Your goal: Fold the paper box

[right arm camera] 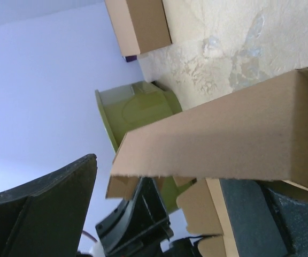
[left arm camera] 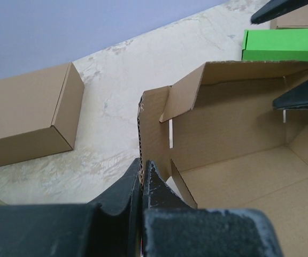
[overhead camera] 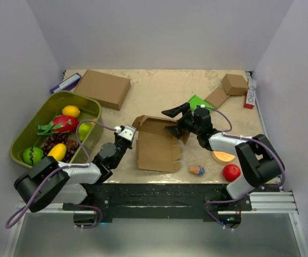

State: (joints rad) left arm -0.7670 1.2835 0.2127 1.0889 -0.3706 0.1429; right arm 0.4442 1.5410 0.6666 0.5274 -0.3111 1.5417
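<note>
The left arm (overhead camera: 63,179) and right arm (overhead camera: 250,160) have black joints and white links, each trailed by a lilac cable (overhead camera: 78,140). The left gripper (left arm camera: 143,171) has matte black wedge fingers (left arm camera: 207,233), scuffed grey along the edges; a white block (overhead camera: 126,132) caps its wrist

The paper box (left arm camera: 239,123) is showing plain matt brown cardboard with a raw corrugated edge. The table (overhead camera: 164,91) is looking like smooth, faintly glossy marbled beige stone. The bin (right arm camera: 138,107) is gleaming as olive plastic. The left gripper (left arm camera: 142,171) is showing scuffed matt black plastic.
</note>
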